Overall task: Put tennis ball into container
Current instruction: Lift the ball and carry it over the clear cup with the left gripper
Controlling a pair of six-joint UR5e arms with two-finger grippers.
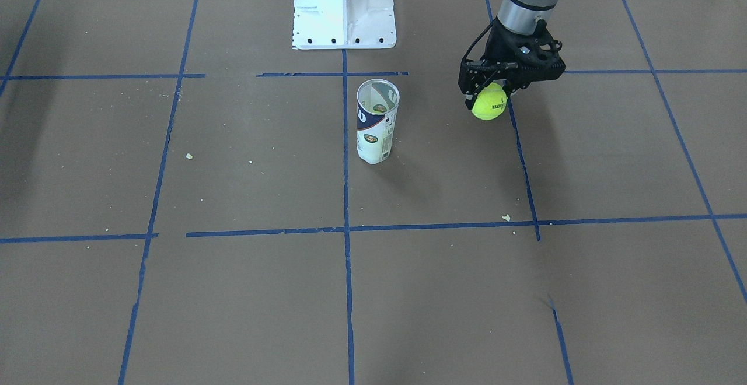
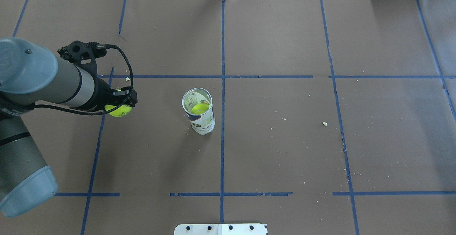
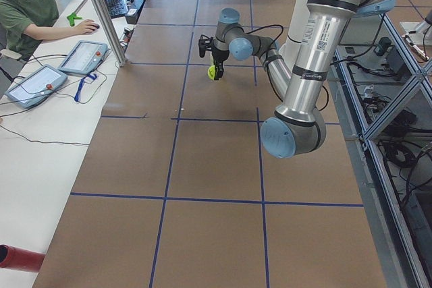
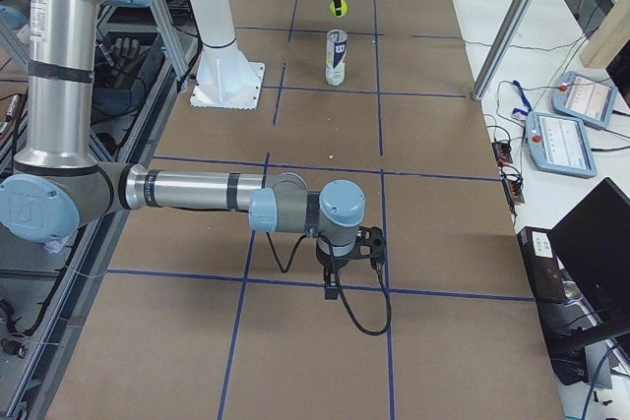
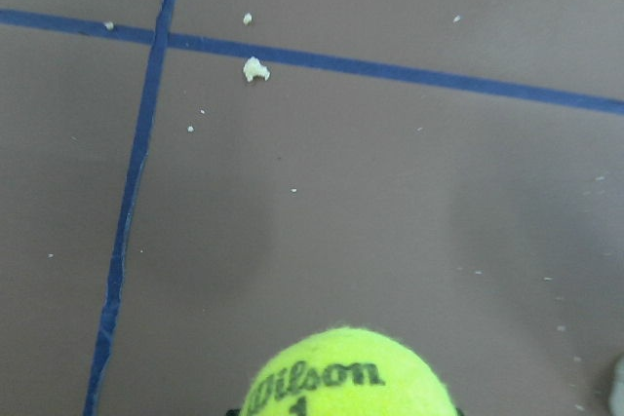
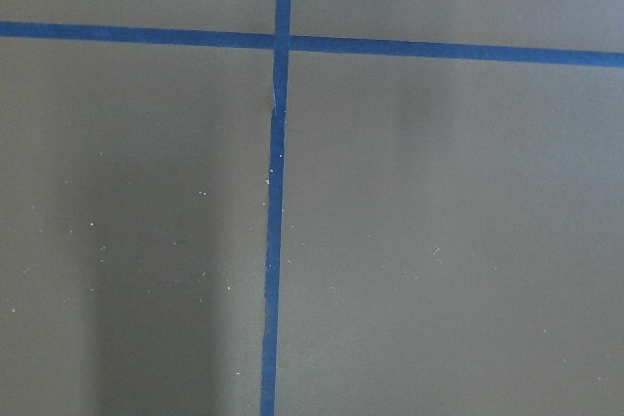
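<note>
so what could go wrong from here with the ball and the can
1. The container mouth looks barely wider than the tennis ball, so a slightly off-centre release could bounce it off the rim.
2. The container stands tall, narrow and unheld; a nudge from the left gripper could tip it.
3. A second ball already lies inside, so this one may rebound.

The tennis ball (image 5: 346, 377) is cut off by the bottom edge of the left wrist view, so only its upper part and printed name show. From the front, the left claw (image 1: 488, 100) covers the ball's top, and from overhead the claw hides part of it. The right claw (image 4: 335, 287) appears only in the right side view, with its jaws standing open. The label on the container (image 4: 337, 56) is too small to read there.
</note>
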